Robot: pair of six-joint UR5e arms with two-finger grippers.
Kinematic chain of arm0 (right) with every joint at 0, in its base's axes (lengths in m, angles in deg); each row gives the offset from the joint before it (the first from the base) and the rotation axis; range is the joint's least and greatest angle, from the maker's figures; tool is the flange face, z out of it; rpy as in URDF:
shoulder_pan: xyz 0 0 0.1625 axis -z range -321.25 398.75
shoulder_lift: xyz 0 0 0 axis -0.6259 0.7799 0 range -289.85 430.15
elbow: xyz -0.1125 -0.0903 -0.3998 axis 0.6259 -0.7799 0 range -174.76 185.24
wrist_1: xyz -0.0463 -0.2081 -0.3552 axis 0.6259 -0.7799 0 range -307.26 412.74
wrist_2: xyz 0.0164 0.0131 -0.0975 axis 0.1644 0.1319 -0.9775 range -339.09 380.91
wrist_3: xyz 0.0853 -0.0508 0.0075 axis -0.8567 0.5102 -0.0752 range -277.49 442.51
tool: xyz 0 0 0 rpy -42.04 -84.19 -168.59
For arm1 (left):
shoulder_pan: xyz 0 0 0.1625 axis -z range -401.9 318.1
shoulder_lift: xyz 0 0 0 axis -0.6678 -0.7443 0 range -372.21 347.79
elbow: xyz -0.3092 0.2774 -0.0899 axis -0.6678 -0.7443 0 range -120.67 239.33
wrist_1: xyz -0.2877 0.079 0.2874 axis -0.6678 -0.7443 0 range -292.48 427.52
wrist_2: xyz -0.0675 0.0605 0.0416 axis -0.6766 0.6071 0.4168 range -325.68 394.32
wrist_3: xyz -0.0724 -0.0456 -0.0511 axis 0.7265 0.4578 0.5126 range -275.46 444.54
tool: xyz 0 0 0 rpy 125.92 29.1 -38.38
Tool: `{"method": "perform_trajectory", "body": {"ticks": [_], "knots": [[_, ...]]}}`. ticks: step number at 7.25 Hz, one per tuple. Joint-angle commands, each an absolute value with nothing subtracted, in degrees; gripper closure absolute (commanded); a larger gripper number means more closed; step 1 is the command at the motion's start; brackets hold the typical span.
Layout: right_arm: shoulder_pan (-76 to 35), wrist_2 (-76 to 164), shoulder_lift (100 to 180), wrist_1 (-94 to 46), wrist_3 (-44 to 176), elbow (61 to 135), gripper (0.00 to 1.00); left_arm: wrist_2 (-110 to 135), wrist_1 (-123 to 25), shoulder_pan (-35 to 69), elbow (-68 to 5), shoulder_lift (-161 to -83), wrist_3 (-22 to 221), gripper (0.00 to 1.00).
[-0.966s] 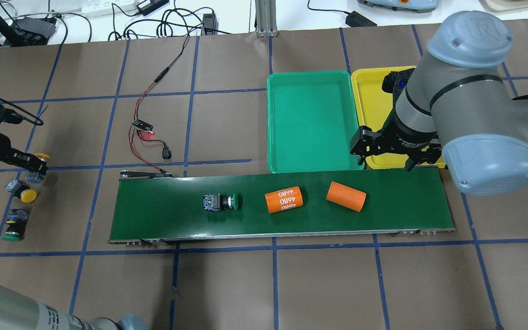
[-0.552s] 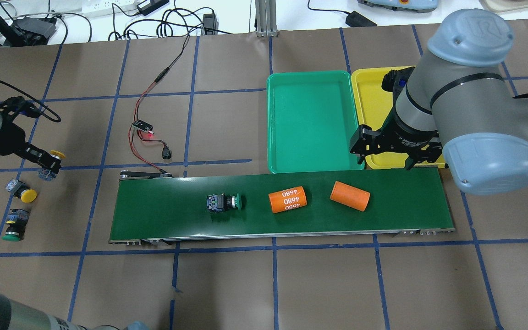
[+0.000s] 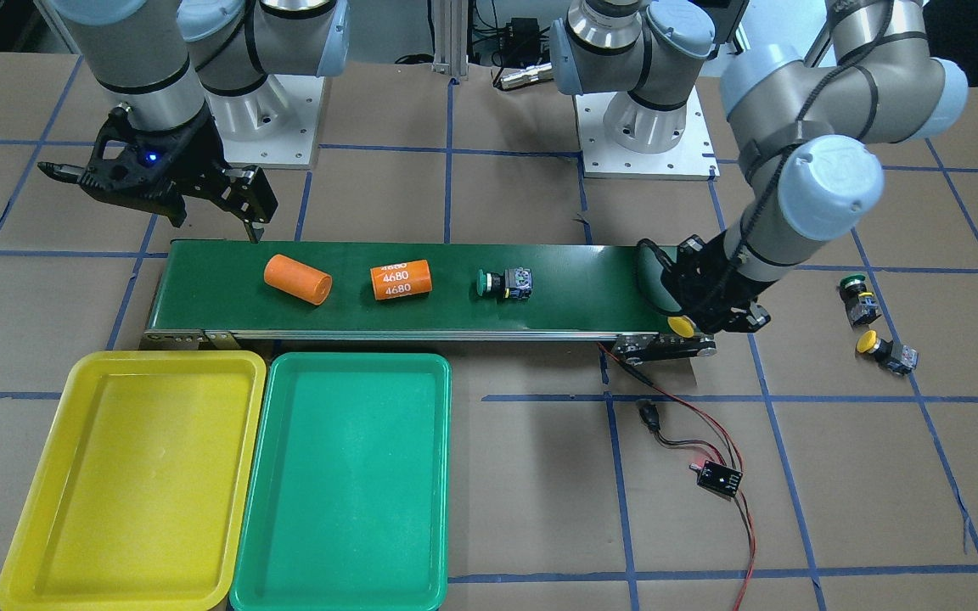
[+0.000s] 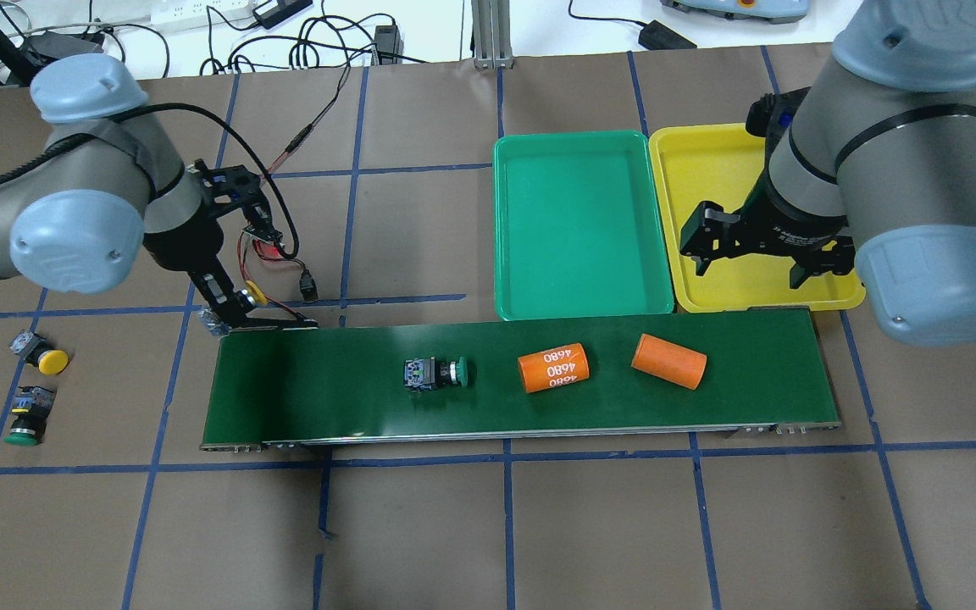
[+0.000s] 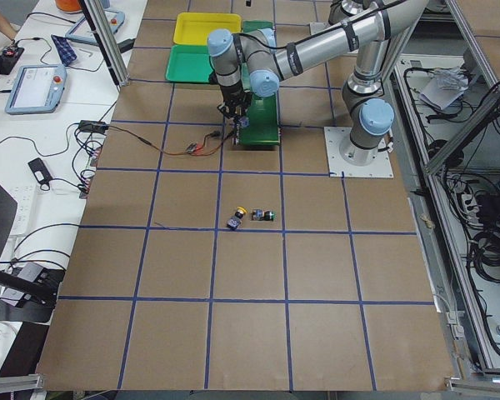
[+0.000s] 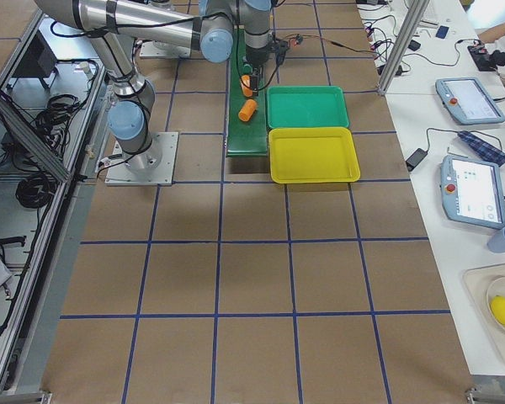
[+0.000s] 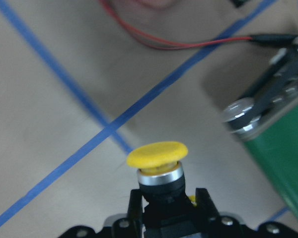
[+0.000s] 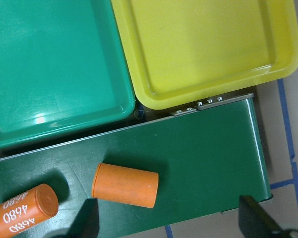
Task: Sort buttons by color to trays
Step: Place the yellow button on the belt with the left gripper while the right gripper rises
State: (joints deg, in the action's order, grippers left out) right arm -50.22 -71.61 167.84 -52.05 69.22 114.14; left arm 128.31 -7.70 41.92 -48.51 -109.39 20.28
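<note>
Nearest, on the desk (image 4: 454,525) left of the conveyor belt (image 4: 318,402), lies the loose green button (image 4: 24,417), with the loose yellow button (image 4: 41,356) just beyond it. On the belt rest the belt green button (image 4: 435,374) and two orange cylinders (image 4: 553,368) (image 4: 668,362). At the belt's far left corner the left pincer (image 4: 232,305) pinches the held yellow button (image 4: 257,296). Farther on, the right pincer (image 4: 748,264) hangs spread over the belt's right end. The green tray (image 4: 577,224) sits beside the yellow one.
</note>
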Motion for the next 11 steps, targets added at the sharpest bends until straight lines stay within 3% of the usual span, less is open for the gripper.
{"method": "perform_trajectory", "body": {"ticks": [1,4,5,6,8,11], "knots": [[-50.20,-72.61,170.43,-51.41,55.35,114.75,0.00,127.93,-6.93,47.03,-52.63,-106.79,12.71,0.83],[-50.46,-71.64,171.57,-47.36,40.70,114.76,0.00,127.58,-4.48,49.76,-56.15,-106.86,5.79,0.81],[-50.37,-71.64,172.28,-47.54,40.42,114.76,0.00,127.84,-1.24,52.47,-56.42,-107.83,6.23,0.44],[-50.46,-71.56,172.37,-47.71,37.37,114.84,0.00,128.10,0.35,53.54,-56.51,-108.27,6.58,0.14],[-50.64,-71.64,171.85,-47.98,29.01,114.93,0.00,128.28,0.46,52.42,-55.55,-106.97,6.49,0.08],[-50.72,-71.56,172.02,-47.63,23.13,114.93,0.00,125.13,0.46,37.96,-55.02,-105.73,5.54,0.00]]}}
